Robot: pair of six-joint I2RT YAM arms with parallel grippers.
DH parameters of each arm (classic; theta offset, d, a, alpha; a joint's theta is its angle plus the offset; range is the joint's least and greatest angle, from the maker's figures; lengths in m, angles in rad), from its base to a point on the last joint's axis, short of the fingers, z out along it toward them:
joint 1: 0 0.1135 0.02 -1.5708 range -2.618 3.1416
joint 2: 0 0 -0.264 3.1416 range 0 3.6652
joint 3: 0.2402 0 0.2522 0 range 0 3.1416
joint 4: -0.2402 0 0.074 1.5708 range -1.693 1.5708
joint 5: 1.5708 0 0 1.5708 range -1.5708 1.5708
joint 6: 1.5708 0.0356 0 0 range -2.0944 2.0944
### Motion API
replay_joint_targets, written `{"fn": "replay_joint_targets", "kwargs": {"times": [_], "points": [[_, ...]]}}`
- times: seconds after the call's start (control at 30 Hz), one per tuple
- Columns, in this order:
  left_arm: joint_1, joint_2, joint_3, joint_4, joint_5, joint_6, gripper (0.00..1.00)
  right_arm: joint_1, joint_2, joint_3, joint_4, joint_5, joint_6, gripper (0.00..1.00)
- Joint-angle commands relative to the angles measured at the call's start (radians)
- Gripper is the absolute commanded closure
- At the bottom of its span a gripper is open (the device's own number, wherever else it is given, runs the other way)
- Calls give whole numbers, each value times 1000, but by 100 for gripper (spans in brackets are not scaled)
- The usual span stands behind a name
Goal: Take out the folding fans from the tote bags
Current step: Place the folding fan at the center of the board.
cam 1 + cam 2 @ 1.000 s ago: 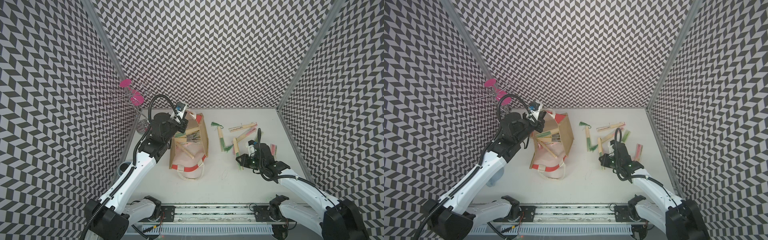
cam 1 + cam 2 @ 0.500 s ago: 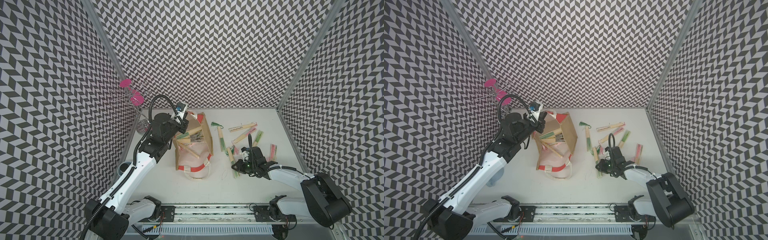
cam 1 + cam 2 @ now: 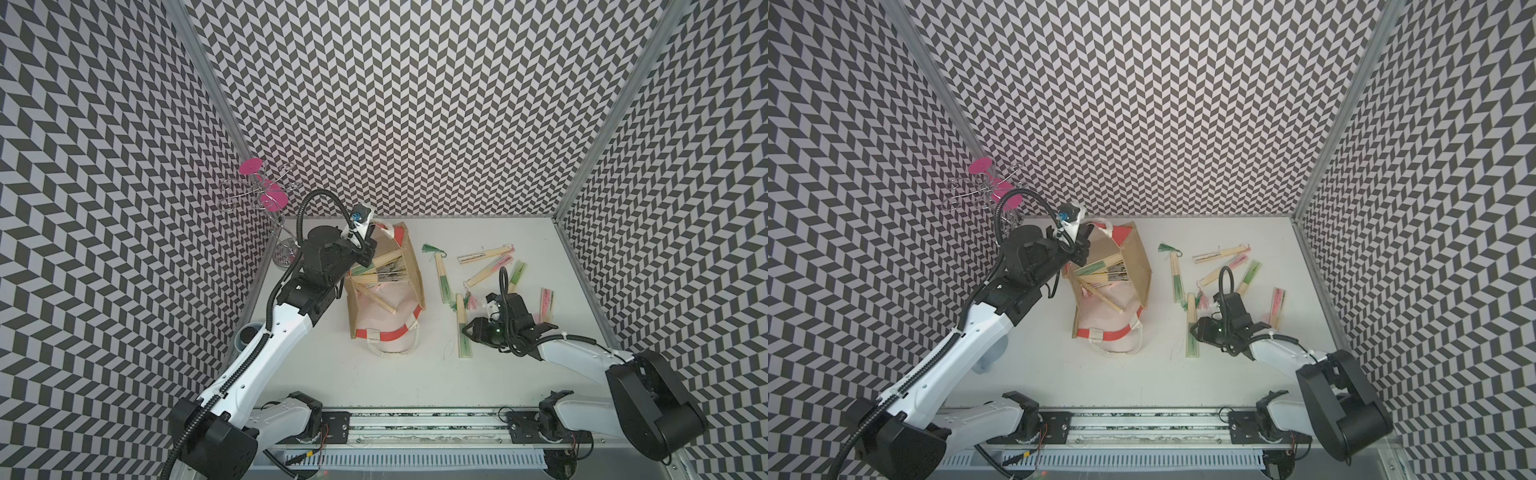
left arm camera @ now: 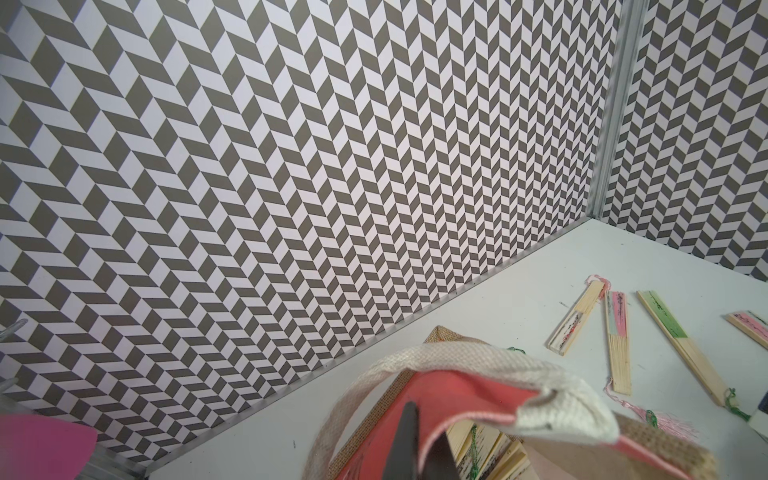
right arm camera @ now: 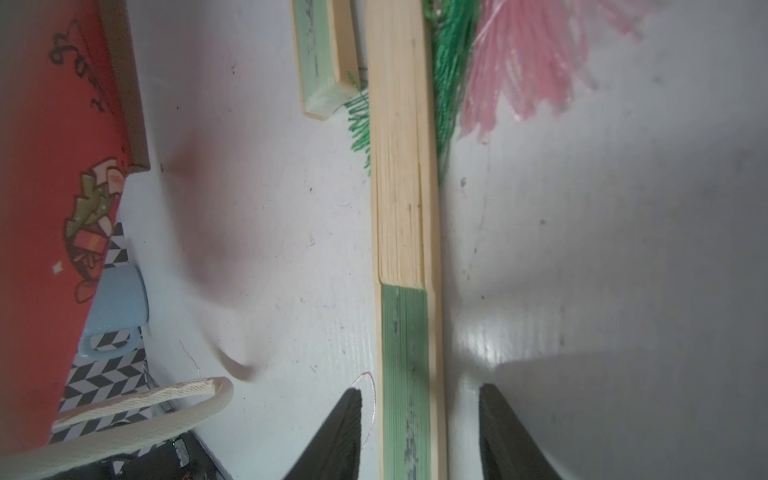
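The tan tote bag (image 3: 415, 270) (image 3: 1139, 266) stands tilted at the table's left, its white-lined mouth facing up. Several folding fans (image 3: 374, 272) (image 3: 1100, 272) lie inside it. My left gripper (image 4: 422, 449) (image 3: 365, 251) is shut on the bag's red rim trim (image 4: 465, 395) at the far corner. More fans (image 3: 484, 254) (image 3: 1219, 253) lie scattered to the bag's right. My right gripper (image 5: 419, 390) (image 3: 469, 332) (image 3: 1196, 330) hangs low and open. A green fan (image 5: 405, 232) (image 3: 462, 324) lies flat on the table between its fingers, with gaps on both sides.
A chrome wire stand with pink discs (image 3: 266, 195) occupies the back left corner. A pale blue mug (image 5: 116, 307) (image 3: 246, 334) sits at the table's left edge. The bag's white handle (image 3: 392, 353) loops toward the front. Patterned walls close in three sides.
My right gripper moved down toward the table and its jaws opened; the green fan now lies on the table between them. The left gripper still holds the bag rim.
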Motion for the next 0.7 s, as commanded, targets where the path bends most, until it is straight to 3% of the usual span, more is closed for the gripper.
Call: {"fn": "replay_joint_targets", "kwargs": {"times": [0.0, 0.17, 0.33, 0.53, 0.67], "points": [[5, -31, 5, 100, 19, -8, 100, -2, -102, 68, -82, 78, -32, 52], [5, -24, 1, 112, 28, -13, 100, 50, -258, 198, -198, 189, -90, 51], [5, -11, -1, 119, 37, -16, 100, 257, -338, 341, -262, 429, -122, 51], [5, -8, 1, 116, 40, -14, 100, 536, -235, 471, -255, 602, -148, 56], [6, -2, 3, 119, 44, -15, 100, 666, -144, 530, -197, 618, -200, 64]]}}
